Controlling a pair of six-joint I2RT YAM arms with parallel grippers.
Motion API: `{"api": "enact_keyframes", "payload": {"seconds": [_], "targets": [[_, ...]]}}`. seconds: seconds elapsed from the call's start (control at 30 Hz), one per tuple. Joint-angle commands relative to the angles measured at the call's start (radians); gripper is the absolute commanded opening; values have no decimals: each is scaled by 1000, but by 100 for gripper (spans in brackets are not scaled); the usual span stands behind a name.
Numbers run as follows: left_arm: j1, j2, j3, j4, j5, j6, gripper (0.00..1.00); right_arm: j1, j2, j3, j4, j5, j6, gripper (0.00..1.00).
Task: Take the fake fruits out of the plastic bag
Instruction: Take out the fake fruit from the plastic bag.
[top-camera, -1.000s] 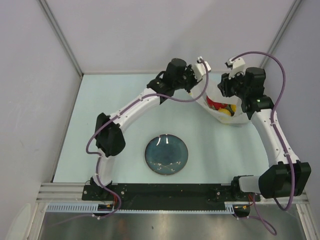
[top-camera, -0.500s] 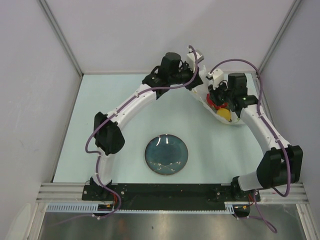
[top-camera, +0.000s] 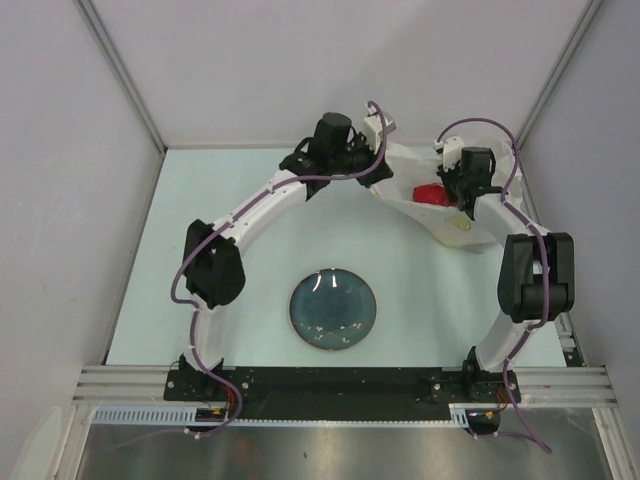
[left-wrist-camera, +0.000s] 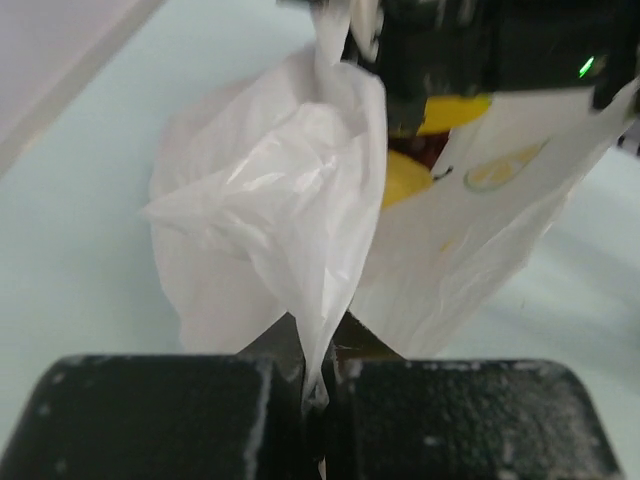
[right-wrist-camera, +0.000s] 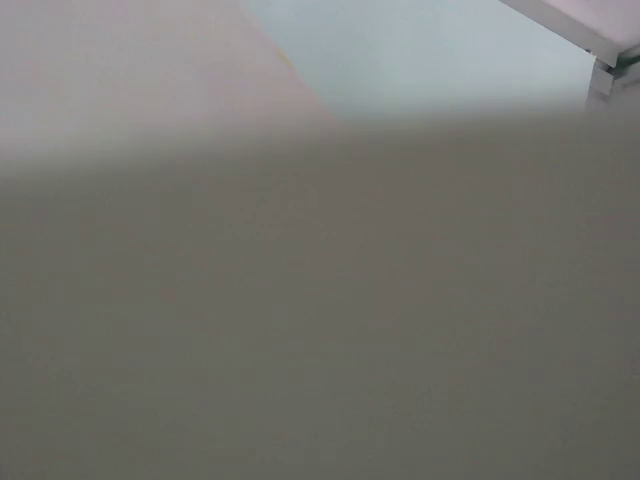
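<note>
Pinching bag (left-wrist-camera: 270, 200) rim, left gripper (left-wrist-camera: 320, 372) clamped on thin film. Bag at far right of table (top-camera: 250, 250): soft, crinkly, light, slippery. Inside its mouth, right gripper (top-camera: 462, 196), grip impossible to tell. Fruits (left-wrist-camera: 405, 180) inside look small, rigid, light; best to take red fruit (top-camera: 430, 193) across middle.

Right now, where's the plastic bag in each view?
Top external: plastic bag sits upper right of centre, spread out white.
Left wrist: it fills the centre, a fold pinched in the left gripper at the bottom edge.
Right wrist: only blur, bag not identifiable.
Shared landmark: the left gripper shut on the bag's edge, visible in the top and left wrist views.
</note>
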Motion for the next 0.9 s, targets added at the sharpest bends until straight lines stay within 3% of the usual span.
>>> {"api": "enact_keyframes", "payload": {"seconds": [0.0,0.03,0.07,0.1,0.17,0.33,0.5,0.63,0.7,0.87], "targets": [[4,-43,-82,-10,-18,103,0,16,-8,51,-52,-52,50,32],[3,-46,-108,-10,-16,113,0,18,-14,46,-81,-110,64,43],[3,-51,-124,-7,-15,125,0,19,-18,37,-118,-144,66,61],[3,-57,-138,5,-21,123,0,22,-25,25,-127,-162,58,73],[3,-60,-164,5,-21,126,0,35,-48,-24,-81,-164,49,99],[1,-52,-165,0,-47,157,0,35,-34,-30,-46,-72,0,99],[0,-43,-168,5,-61,140,0,56,-89,-96,-168,40,6,100],[0,-40,-155,-12,-61,136,1,140,-195,-228,-319,-42,53,96],[0,-31,-150,-12,-55,134,0,154,-218,-267,-290,-38,56,96],[0,-11,-119,-4,-12,159,0,47,-170,-150,-224,-69,78,96]]}}
